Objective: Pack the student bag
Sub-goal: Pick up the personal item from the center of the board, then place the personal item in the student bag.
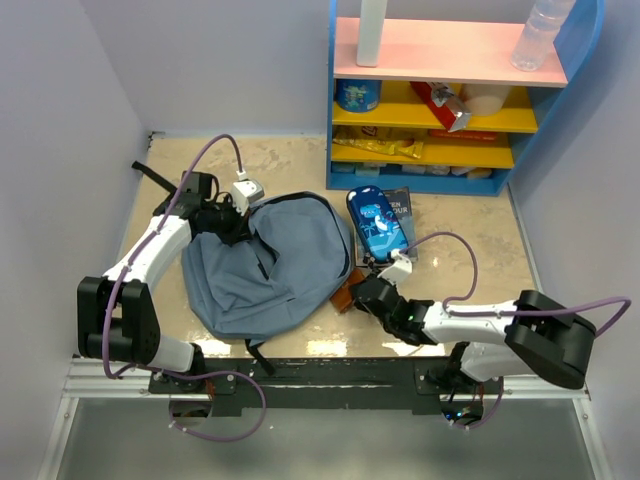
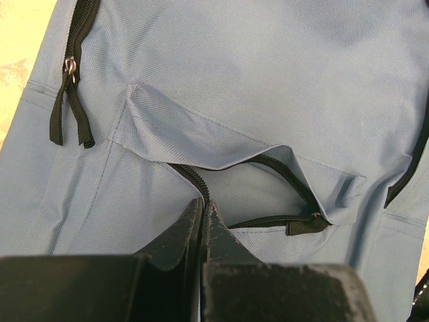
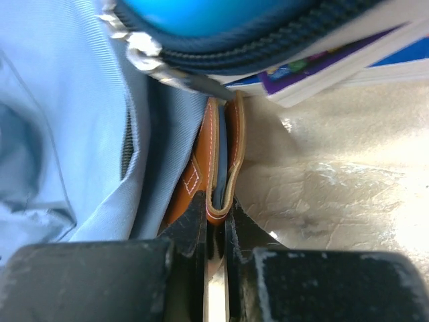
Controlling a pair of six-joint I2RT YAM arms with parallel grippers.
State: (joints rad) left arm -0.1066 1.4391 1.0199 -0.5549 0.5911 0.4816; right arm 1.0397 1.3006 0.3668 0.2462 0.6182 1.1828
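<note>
Entry: brown leather wallet [image 3: 221,154], at student bag's [image 1: 265,265] 4 o'clock edge.
My right hand [image 3: 214,215] pinches it; my left hand [image 2: 203,204] rests closed at the pocket zip [image 2: 201,178].

The top camera looks down from above and behind the arm bases, over the table [image 1: 500,230] to the shelf [image 1: 440,55] at the far edge. Each wrist camera looks past its own jaws from very near — left gripper [image 2: 203,204] on the student bag [image 2: 268,80], right gripper [image 3: 216,213] on a brown wallet [image 3: 201,168] at its edge. All three share the bag.
</note>
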